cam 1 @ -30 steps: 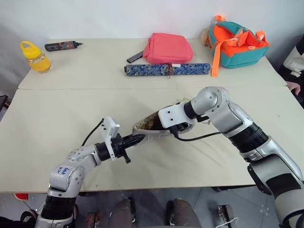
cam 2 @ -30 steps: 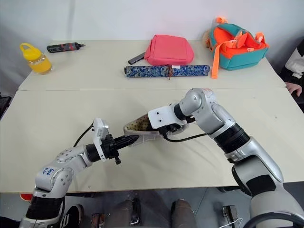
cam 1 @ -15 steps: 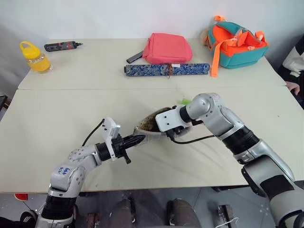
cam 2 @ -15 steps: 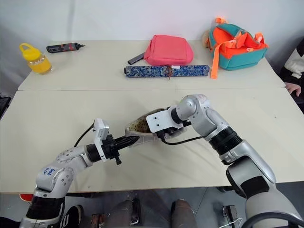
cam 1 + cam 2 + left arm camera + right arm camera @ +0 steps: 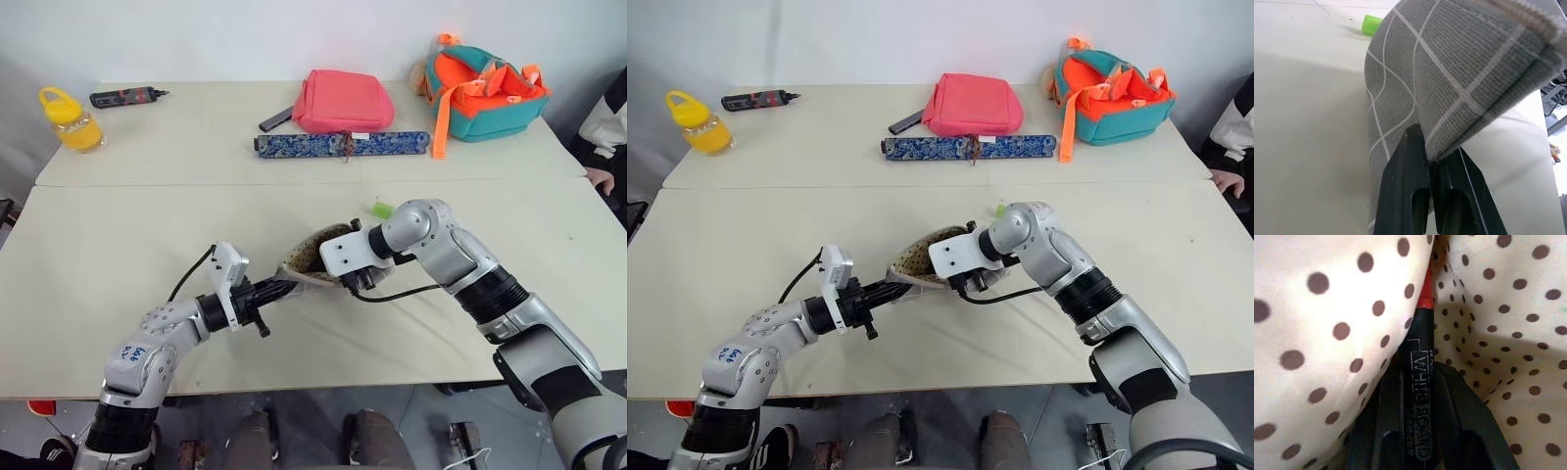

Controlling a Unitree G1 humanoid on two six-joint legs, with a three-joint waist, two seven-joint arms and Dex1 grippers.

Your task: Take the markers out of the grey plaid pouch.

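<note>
The grey plaid pouch (image 5: 312,257) lies mid-table with its mouth held open, showing a cream lining with brown dots (image 5: 1327,308). My left gripper (image 5: 1432,147) is shut on the pouch's zip edge and holds it level. My right gripper (image 5: 1420,369) reaches down inside the pouch. Its two fingers flank a black marker (image 5: 1420,333) with a red end, and they are shut on it. A green marker (image 5: 380,209) lies on the table just behind the pouch, beside my right forearm.
At the back of the table are a pink pouch (image 5: 343,100), a long blue patterned case (image 5: 343,144), an orange and teal backpack (image 5: 485,83), a yellow bottle (image 5: 67,117) and a black-and-red tool (image 5: 125,96). A person's hand (image 5: 600,176) rests at the right edge.
My right gripper has sunk deeper into the pouch and its fingers have come together on the red-ended marker. The left gripper has kept still on the pouch edge.
</note>
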